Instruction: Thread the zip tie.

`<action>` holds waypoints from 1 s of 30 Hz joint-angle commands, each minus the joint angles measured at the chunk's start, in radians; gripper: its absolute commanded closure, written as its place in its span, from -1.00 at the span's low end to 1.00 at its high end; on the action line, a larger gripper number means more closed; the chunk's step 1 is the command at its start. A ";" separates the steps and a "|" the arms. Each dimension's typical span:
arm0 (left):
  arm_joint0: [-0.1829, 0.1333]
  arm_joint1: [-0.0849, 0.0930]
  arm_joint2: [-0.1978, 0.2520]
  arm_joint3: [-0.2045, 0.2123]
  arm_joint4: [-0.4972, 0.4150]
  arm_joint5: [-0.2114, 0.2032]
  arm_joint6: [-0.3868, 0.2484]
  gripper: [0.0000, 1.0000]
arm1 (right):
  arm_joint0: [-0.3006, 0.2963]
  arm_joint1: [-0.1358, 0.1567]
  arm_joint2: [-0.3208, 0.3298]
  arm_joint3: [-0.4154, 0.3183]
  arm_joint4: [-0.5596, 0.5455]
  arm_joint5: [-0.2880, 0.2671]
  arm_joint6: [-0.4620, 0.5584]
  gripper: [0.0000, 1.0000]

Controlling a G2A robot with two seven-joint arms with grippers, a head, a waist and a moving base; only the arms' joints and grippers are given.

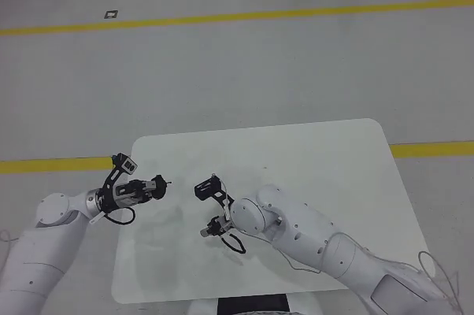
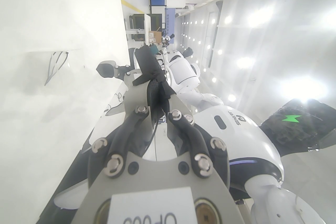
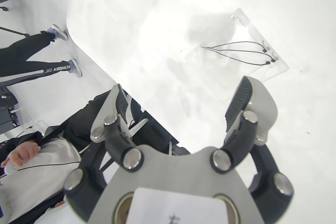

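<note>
Zip ties (image 3: 268,63), thin and black, lie loose in a clear tray (image 3: 215,70) flat on the white table (image 1: 339,157). My right gripper (image 3: 181,89) hangs above the table near that tray, its fingers spread wide and holding nothing. My left gripper (image 2: 157,89) sits over the table's left part, fingers pressed together. I cannot tell whether they pinch anything. The right arm's wrist camera (image 1: 209,188) stands straight ahead of it. Yellow floor lines (image 1: 221,17) run beyond the table.
</note>
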 commanded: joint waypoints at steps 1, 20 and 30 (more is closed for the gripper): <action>0.000 0.000 0.000 0.000 0.000 0.000 0.000 1.00 | 0.000 0.000 0.000 0.000 0.000 0.000 0.000 -1.00; 0.000 0.000 0.000 0.000 0.000 0.000 0.000 1.00 | -0.001 -0.084 0.040 0.164 0.002 0.000 -0.032 -1.00; 0.000 0.000 0.000 0.000 0.000 0.000 0.000 1.00 | -0.021 -0.135 0.097 0.263 -0.035 0.000 -0.030 -0.66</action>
